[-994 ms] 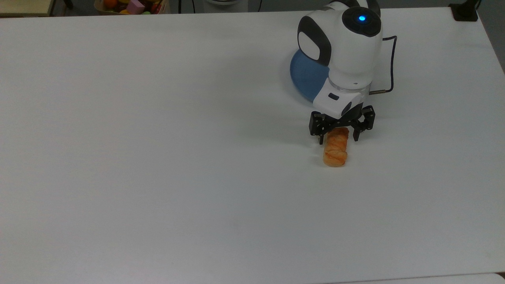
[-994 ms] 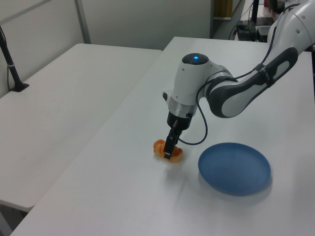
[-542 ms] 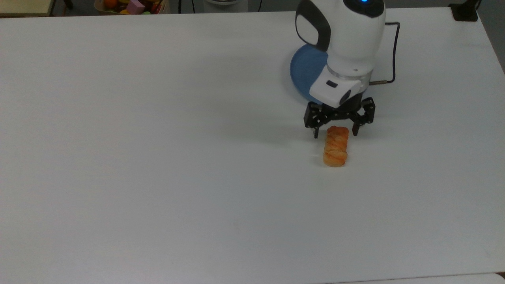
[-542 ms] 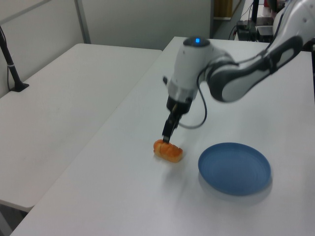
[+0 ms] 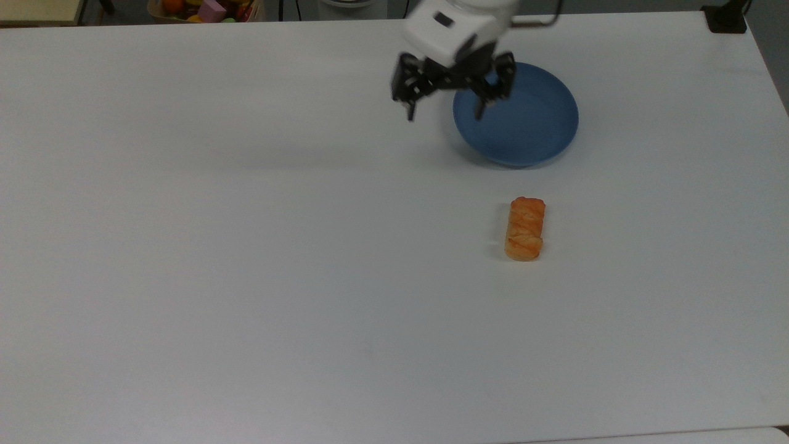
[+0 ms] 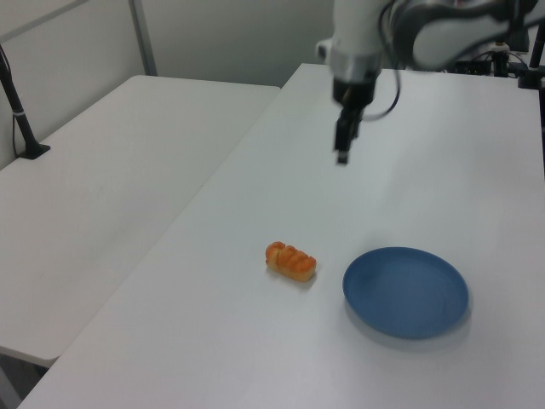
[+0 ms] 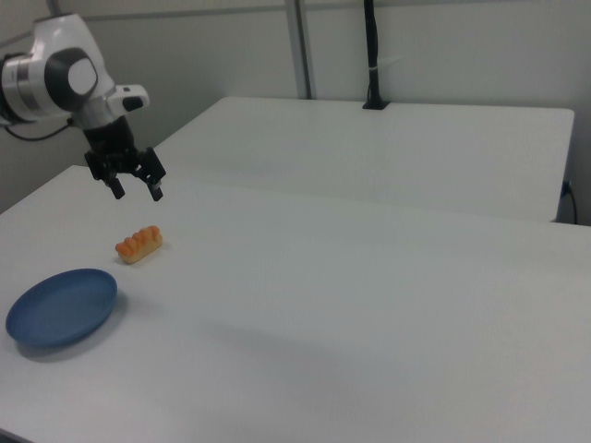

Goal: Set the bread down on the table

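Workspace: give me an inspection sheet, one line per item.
Surface: white table, bare apart from two things.
Job's things: bread lies flat on the table, apart from the plate, free of the gripper.
Clutter: blue plate, nothing on it.
Gripper: gripper open, holding nothing, raised above the table near the plate's rim.
Cables: black cable at the arm's wrist.
Surroundings: second white table alongside; box of coloured toys past the far edge; black post.
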Motion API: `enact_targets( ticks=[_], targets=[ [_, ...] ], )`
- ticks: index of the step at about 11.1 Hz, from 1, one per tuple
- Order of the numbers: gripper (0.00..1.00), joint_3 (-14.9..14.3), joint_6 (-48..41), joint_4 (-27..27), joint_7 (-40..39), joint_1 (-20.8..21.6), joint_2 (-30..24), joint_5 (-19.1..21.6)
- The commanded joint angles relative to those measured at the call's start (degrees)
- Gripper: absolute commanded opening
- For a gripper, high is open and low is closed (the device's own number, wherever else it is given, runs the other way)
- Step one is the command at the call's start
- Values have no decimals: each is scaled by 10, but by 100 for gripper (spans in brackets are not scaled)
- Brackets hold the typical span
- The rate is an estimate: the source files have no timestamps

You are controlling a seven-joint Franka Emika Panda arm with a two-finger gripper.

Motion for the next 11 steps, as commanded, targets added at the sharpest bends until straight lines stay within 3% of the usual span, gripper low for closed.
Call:
enact_targets(
  ticks=[1,4,11],
  targets=[
    [100,-93,-101,-53,-124,3,-119,80],
    [100,-164,-118,-134,-149,10,-204,77],
    [100,-176,-126,-127,-150,-15,-215,73]
  ],
)
